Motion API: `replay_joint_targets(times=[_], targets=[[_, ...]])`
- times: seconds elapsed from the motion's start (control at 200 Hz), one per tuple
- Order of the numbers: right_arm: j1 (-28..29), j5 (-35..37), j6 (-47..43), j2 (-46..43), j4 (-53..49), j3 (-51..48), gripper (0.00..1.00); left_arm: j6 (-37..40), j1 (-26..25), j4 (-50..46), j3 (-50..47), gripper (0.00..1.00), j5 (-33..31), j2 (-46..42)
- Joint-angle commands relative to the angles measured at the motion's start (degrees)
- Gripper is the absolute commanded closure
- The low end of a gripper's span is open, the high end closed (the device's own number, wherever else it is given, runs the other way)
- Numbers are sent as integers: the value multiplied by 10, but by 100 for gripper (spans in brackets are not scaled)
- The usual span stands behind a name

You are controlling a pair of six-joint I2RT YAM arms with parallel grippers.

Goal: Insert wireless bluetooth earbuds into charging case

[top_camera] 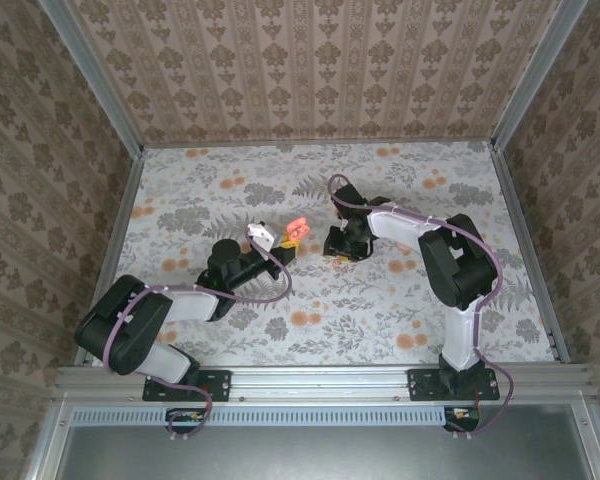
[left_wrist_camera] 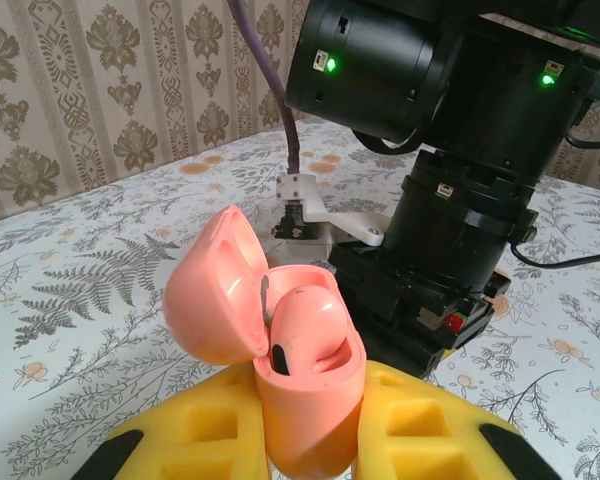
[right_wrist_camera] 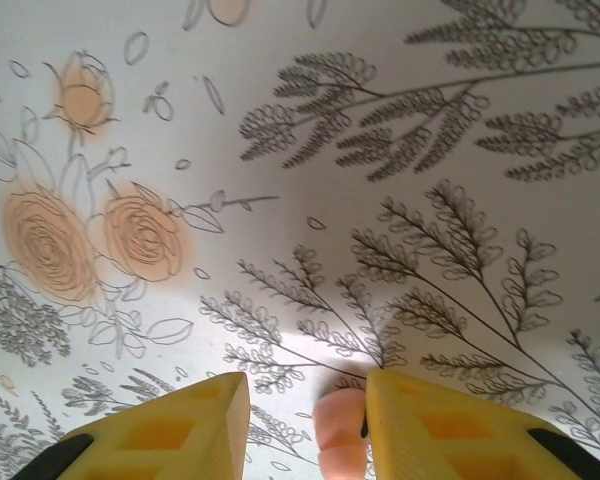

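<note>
In the left wrist view my left gripper (left_wrist_camera: 310,405) is shut on the salmon-pink charging case (left_wrist_camera: 315,430), held upright between its yellow fingers (left_wrist_camera: 195,440). The case's lid (left_wrist_camera: 215,290) is swung open to the left, and one coral earbud (left_wrist_camera: 315,320) sits in a socket. From above, the case (top_camera: 297,230) is at mid-table, left gripper (top_camera: 285,240) beside it. My right gripper (top_camera: 340,246) points down at the table just right of the case. In the right wrist view it (right_wrist_camera: 305,400) is open, and the second earbud (right_wrist_camera: 340,440) lies on the cloth against its right finger (right_wrist_camera: 440,425).
A floral tablecloth (top_camera: 380,300) with printed dull-orange flowers (right_wrist_camera: 140,235) covers the table. Patterned walls enclose it on three sides. The right arm's black wrist (left_wrist_camera: 460,200) stands close behind the held case. Free room lies near the table's front and back.
</note>
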Motion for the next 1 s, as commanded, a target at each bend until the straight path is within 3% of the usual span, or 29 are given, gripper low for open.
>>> replay_joint_targets(times=[0.0, 0.285, 0.995], targets=[[-1, -4, -11, 5, -23, 25, 61, 5, 4, 19, -9, 100, -4, -3], [0, 39, -20, -23, -112, 40, 59, 4, 4, 19, -10, 100, -5, -3], [7, 15, -23, 35, -103, 62, 63, 5, 5, 32, -13, 100, -6, 12]])
